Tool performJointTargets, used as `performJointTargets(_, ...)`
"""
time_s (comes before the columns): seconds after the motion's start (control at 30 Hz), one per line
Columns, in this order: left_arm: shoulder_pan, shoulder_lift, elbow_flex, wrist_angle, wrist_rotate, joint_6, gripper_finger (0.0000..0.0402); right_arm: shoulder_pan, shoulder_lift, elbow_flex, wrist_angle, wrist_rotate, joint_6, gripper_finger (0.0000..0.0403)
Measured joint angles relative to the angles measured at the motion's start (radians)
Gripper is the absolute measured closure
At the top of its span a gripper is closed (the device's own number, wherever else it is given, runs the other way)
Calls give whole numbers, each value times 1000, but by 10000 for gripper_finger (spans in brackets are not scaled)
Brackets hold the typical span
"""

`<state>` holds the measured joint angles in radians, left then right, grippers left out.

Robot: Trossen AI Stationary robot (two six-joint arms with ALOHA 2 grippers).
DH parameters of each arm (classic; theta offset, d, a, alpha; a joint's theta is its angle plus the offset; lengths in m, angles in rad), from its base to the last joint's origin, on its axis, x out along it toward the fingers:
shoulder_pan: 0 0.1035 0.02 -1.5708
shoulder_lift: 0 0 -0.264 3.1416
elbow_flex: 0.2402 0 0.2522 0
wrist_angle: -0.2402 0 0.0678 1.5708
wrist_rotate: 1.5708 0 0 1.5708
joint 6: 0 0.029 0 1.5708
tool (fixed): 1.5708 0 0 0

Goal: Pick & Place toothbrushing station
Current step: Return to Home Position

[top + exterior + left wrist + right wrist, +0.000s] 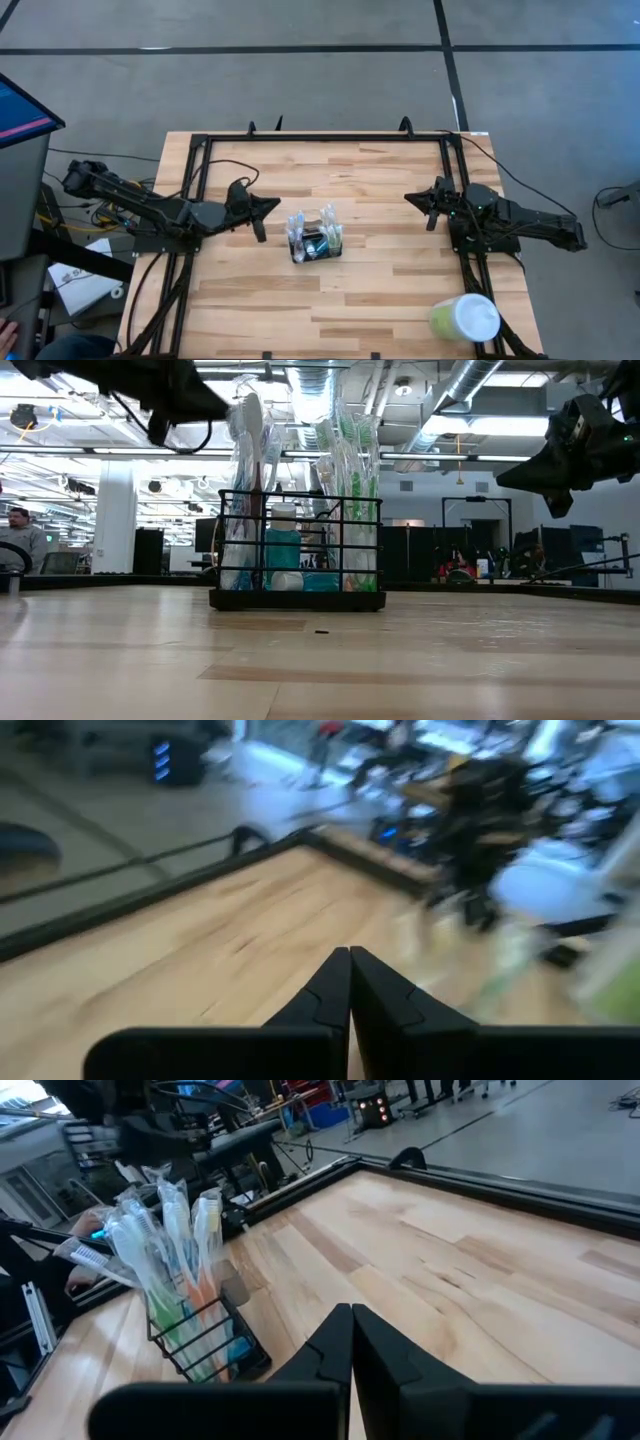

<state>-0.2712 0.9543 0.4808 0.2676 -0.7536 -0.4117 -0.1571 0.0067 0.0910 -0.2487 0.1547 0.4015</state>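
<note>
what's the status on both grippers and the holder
Left gripper shut, empty, left of centre. Right gripper shut, empty, right side. Holder upright mid-table, toothbrushes standing in it. Green cup at table's edge, clear of both.

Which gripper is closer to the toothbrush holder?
The left gripper; it hangs just beside the toothbrush holder, while the right gripper is clearly farther off.

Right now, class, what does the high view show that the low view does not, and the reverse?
Only the high view shows the green cup at a corner of the table. Only the low view shows a person in the room behind. Both show the organizer full of toothbrushes, with the left gripper and right gripper apart from it, one on each side.
</note>
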Motion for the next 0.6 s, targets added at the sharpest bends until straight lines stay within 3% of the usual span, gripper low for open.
performJointTargets(0.1,51,-7,-18,-65,18,-85,401,0,0,0,-1,-1,0,403)
performJointTargets(0.27,105,-10,-74,-62,211,-62,401,0,0,0,-2,-4,3,403)
performJointTargets(0.6,-14,-112,-188,81,149,67,401,0,0,0,-2,-4,2,403)
